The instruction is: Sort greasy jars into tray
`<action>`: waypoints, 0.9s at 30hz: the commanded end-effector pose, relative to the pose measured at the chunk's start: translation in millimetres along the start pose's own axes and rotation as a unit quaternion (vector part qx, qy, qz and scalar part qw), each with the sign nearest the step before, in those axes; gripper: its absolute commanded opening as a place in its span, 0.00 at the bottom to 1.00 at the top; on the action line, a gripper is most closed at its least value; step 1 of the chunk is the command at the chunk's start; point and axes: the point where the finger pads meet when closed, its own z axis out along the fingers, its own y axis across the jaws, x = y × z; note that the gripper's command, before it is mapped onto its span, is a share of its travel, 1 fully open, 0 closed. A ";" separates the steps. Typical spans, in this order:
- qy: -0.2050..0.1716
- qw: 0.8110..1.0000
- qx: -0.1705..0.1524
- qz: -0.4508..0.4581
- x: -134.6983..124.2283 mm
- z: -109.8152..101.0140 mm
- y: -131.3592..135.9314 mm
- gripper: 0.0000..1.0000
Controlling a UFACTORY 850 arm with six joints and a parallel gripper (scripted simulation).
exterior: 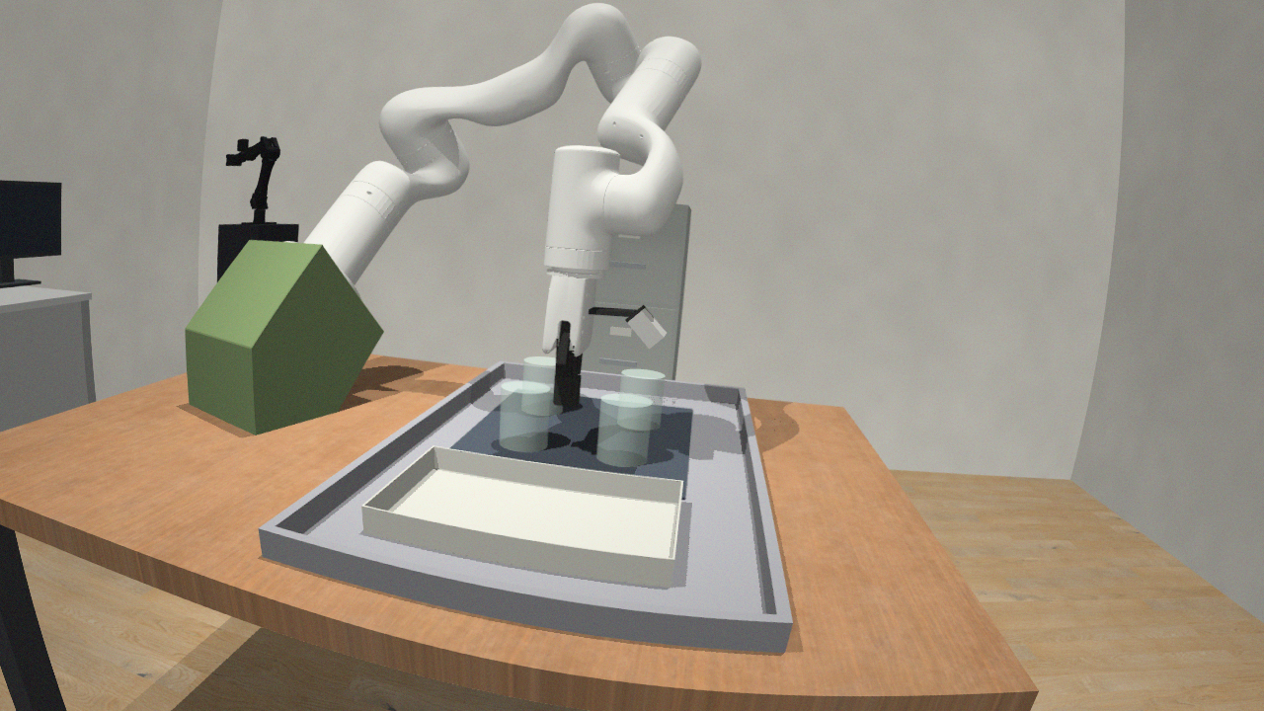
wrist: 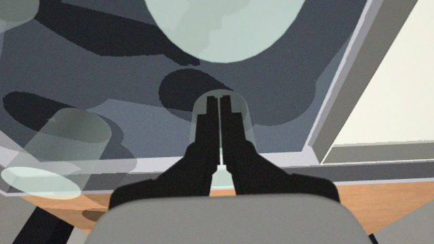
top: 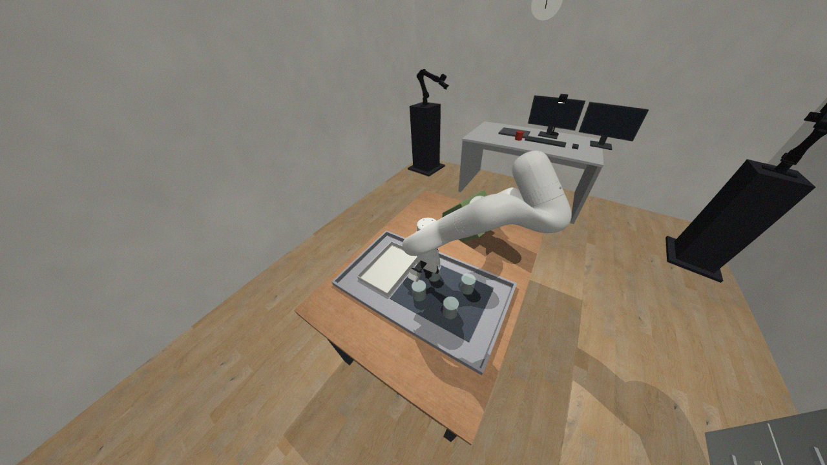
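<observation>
My gripper [exterior: 566, 405] [wrist: 219, 110] is shut and empty, fingers pointing down low over the dark mat [top: 473, 325] [exterior: 669, 470] [wrist: 135, 74]. Four pale glass jars stand mouth down there. One jar [top: 435, 278] [exterior: 522, 420] [wrist: 250, 132] is right by the fingers, partly hidden by them in the wrist view; contact cannot be told. A second jar [top: 418, 290] [exterior: 623, 433] [wrist: 225, 27] is also near the tray. Two more, a jar [top: 468, 283] [exterior: 538, 372] [wrist: 74, 139] on the base side and a jar [top: 450, 307] [exterior: 642, 389] [wrist: 17, 10] opposite, stand farther from it. The cream tray [top: 387, 267] [exterior: 539, 513] [wrist: 390, 95] is empty.
The grey steel table top [top: 358, 283] [exterior: 720, 530] has a raised rim and bears mat and tray. It lies on a wooden table [top: 341, 318] [exterior: 848, 548]. A green block [top: 484, 231] [exterior: 291, 354] stands at the arm's base.
</observation>
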 end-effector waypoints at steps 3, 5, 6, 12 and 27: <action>0.001 1.000 0.000 0.000 -0.2 -0.5 0.3 0.00; 0.001 1.000 0.000 0.000 -0.5 -0.5 0.3 0.00; 0.001 1.000 0.000 0.000 -0.6 -0.5 0.3 0.00; 0.001 1.000 0.000 0.000 -1.1 -0.5 0.3 0.00; 0.001 1.000 0.000 0.000 -3.0 -0.5 0.3 0.00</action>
